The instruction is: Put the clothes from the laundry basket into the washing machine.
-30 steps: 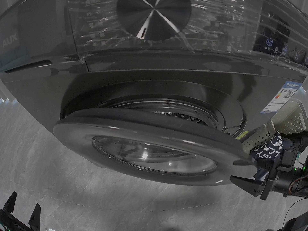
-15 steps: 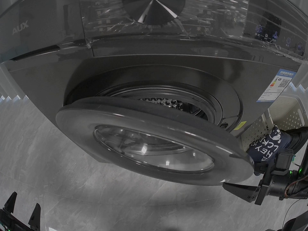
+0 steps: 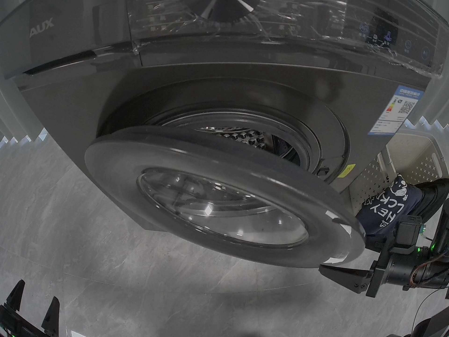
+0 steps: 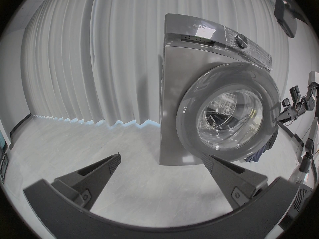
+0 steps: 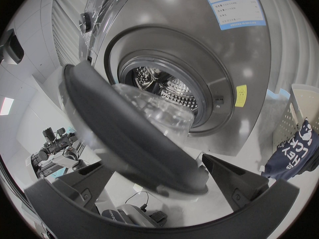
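Washer [image 3: 262, 85] – door [image 3: 140, 150] ajar. Basket [image 3: 421, 164] at 4 o'clock, clothes [image 3: 388, 207] draped over its rim. Right gripper [image 5: 159, 163] at door's 4 o'clock edge – fingers apart, rim between. Left gripper [image 4: 159, 158] at 7 o'clock, fingers apart.

Bright even light — glare on door glass [image 3: 208, 210], edges warped.

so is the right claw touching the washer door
Cannot tell. In the right wrist view the rim of the door sits inside the open right claw, but neither contact nor a gap shows plainly. The head view is no clearer.
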